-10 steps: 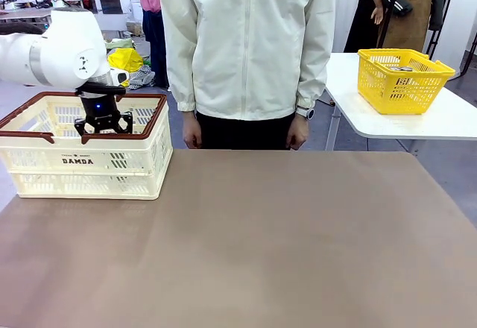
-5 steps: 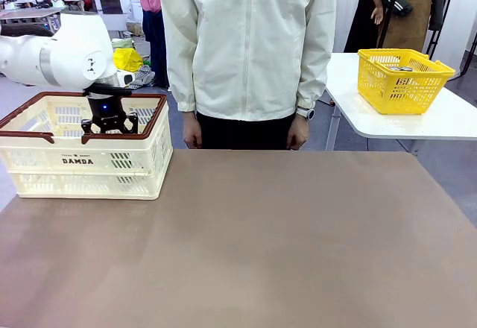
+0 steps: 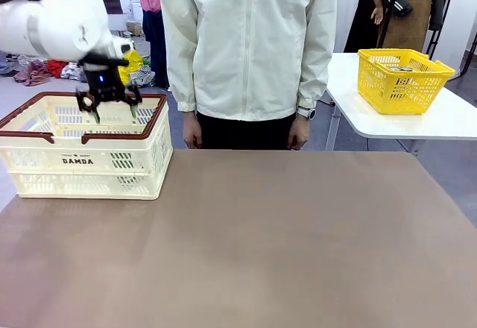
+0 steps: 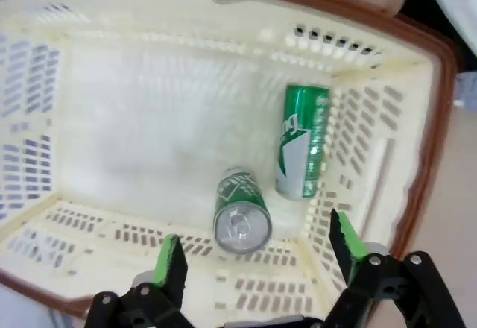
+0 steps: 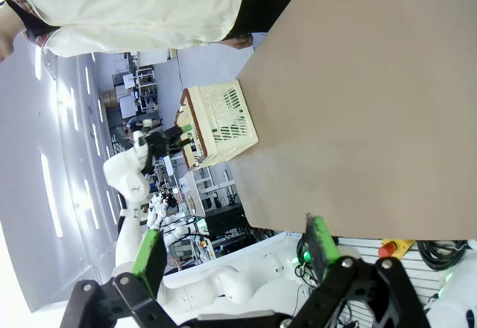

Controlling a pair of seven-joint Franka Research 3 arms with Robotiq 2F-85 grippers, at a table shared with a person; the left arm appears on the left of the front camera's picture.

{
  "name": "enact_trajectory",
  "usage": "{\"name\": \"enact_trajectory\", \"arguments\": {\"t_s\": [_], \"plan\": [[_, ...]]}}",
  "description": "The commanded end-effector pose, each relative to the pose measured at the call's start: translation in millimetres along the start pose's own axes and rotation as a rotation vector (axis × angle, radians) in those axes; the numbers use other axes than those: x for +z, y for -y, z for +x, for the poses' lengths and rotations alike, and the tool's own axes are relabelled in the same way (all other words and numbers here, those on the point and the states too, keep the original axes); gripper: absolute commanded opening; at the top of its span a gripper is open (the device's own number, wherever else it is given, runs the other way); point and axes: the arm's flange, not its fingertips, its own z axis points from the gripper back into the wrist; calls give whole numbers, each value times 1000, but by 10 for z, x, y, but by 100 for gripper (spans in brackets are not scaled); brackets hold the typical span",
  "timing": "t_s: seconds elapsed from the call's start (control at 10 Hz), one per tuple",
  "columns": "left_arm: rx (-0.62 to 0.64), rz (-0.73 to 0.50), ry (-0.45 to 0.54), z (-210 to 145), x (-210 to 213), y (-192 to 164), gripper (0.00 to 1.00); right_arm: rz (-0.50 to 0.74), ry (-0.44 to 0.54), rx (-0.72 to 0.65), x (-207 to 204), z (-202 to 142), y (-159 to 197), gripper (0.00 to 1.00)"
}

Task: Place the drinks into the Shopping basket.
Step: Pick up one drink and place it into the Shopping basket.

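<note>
The Shopping basket (image 3: 82, 160) is sitting at the far left corner of the table (image 3: 261, 246), with the left gripper (image 3: 113, 112) hanging over it, its claw released and grasping nothing. The right gripper (image 5: 235, 231) is hovering with its claw likewise spread and empty. Inside the basket, a green can (image 4: 303, 149) is lying along one wall near a corner, and a second green can (image 4: 240, 212) is sitting just beside it, its silver top facing up at the left wrist camera.
</note>
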Motion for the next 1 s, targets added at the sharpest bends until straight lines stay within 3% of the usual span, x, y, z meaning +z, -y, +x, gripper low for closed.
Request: {"name": "enact_trajectory", "arguments": {"t_s": [0.0, 0.2, 0.4, 0.6, 0.9], "plan": [[-2, -55, 62, -32, 679, -101, 100, 7, -1, -10, 24, 9, -50, 100], [-14, -225, -144, -209, 1406, -211, 100, 7, -1, -10, 24, 9, -50, 100], [-168, -396, -214, -556, 1728, -442, 100, 7, -1, -10, 24, 9, -50, 100], [-227, -642, -270, -1023, 1612, -1099, 100, 7, -1, -10, 24, 9, -50, 100], [-54, -1124, -188, -1525, 1029, -2336, 100, 7, -1, -10, 24, 9, -50, 100]]}}
